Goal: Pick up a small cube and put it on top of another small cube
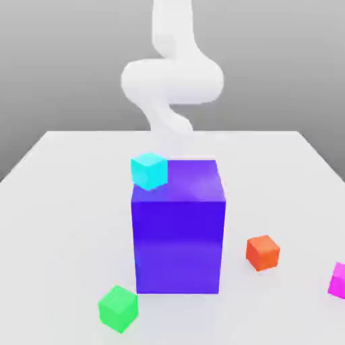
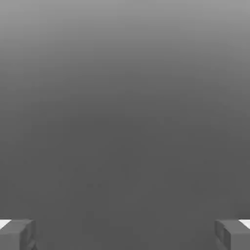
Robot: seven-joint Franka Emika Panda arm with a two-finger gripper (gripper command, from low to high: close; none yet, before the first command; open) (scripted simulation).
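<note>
The small magenta cube (image 1: pixel 339 279) lies on the white table at the exterior view's right edge, partly cut off. The small green cube (image 1: pixel 118 308) rests near the front, just left of the big blue-purple block (image 1: pixel 178 226). The white arm (image 1: pixel 172 77) rises behind the block, far from both cubes. In the hand view, my gripper (image 2: pixel 125 234) is open: its two grey fingertips (image 2: pixel 17 234) stand wide apart with only grey background between them, holding nothing.
A small cyan cube (image 1: pixel 149 170) sits on the top left corner of the tall blue-purple block. A small orange cube (image 1: pixel 263 252) lies on the table (image 1: pixel 67 202) between the block and the magenta cube.
</note>
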